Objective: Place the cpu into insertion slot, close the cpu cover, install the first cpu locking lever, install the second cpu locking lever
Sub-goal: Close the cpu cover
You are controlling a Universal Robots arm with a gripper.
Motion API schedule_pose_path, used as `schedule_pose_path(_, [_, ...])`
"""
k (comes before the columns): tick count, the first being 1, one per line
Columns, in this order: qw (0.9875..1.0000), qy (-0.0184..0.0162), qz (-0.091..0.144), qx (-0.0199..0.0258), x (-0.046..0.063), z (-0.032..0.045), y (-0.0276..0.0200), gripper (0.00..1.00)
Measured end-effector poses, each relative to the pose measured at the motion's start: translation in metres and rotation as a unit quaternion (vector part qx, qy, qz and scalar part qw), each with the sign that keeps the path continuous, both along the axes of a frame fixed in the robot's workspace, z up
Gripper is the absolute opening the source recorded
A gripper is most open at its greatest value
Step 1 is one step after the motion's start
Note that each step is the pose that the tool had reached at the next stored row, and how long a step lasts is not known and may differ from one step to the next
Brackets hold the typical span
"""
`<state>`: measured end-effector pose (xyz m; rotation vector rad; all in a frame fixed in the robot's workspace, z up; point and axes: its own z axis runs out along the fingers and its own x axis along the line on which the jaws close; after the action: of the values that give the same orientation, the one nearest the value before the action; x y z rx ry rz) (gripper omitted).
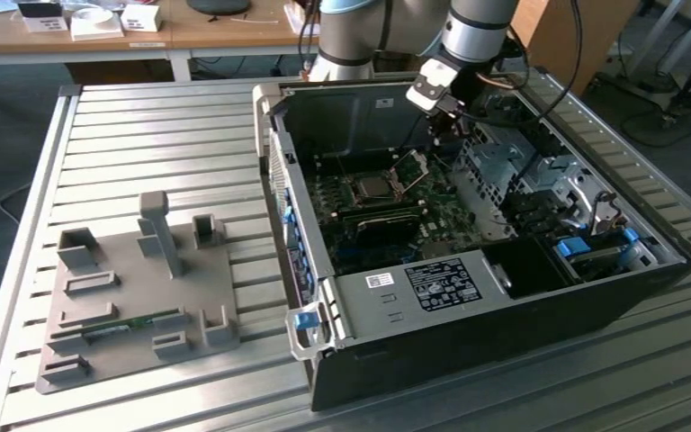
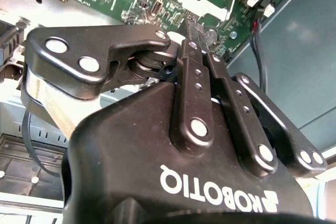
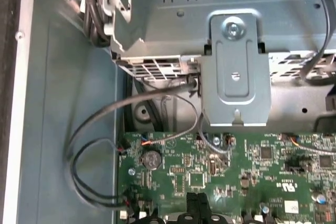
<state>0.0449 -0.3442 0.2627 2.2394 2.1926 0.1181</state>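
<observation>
In the exterior view an open computer case [image 1: 321,297] lies on the slatted table with the green motherboard [image 1: 376,220] facing up. On the board the insertion slot [image 1: 377,187] shows a dark square middle; I cannot tell whether the cpu lies in it. The cpu cover [image 1: 414,167] stands tilted up at the slot's right edge in that view. My gripper [image 1: 449,128] hangs above the case, behind and to the right of the slot. In the second wrist view the gripper [image 2: 196,29] is shut, its fingers [image 2: 192,72] meeting at the tips with nothing seen between them. Its fingertips [image 3: 195,207] hover over the board's edge.
A grey drive cage [image 1: 507,162] and blue latches [image 1: 576,247] fill the case's right half in the exterior view. A metal bracket [image 3: 236,72] and loose black cables [image 3: 92,145] lie near the fingertips. A grey fixture plate [image 1: 141,297] with holders sits on the exterior view's left of the table.
</observation>
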Motion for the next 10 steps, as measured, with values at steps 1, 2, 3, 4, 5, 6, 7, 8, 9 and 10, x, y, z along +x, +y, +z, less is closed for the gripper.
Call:
schedule_pose_path(1, [1.0000, 0.0000, 0.000, 0.0000, 0.0013, 0.0000, 0.0001, 0.11])
schedule_pose_path(2, [1.0000, 0.0000, 0.000, 0.0000, 0.0026, 0.0000, 0.0001, 0.11])
schedule_pose_path(3, [1.0000, 0.0000, 0.000, 0.0000, 0.0037, 0.0000, 0.0001, 0.11])
schedule_pose_path(4, [1.0000, 0.0000, 0.000, 0.0000, 0.0038, 0.0000, 0.0001, 0.11])
schedule_pose_path(5, [1.0000, 0.0000, 0.000, -0.0001, 0.0038, 0.0000, 0.0001, 0.11])
schedule_pose_path(6, [1.0000, 0.0000, 0.000, -0.0001, 0.0038, 0.0000, 0.0001, 0.11])
schedule_pose_path(7, [1.0000, 0.0000, 0.000, 0.0000, 0.0038, 0.0000, 0.0001, 0.11])
schedule_pose_path(8, [1.0000, 0.0000, 0.000, 0.0000, 0.0038, -0.0002, 0.0001, 0.11])
schedule_pose_path(9, [1.0000, 0.0000, 0.000, 0.0001, 0.0039, -0.0008, 0.0001, 0.11])
schedule_pose_path(10, [1.0000, 0.0000, 0.000, 0.0000, 0.0039, -0.0013, 0.0001, 0.11])
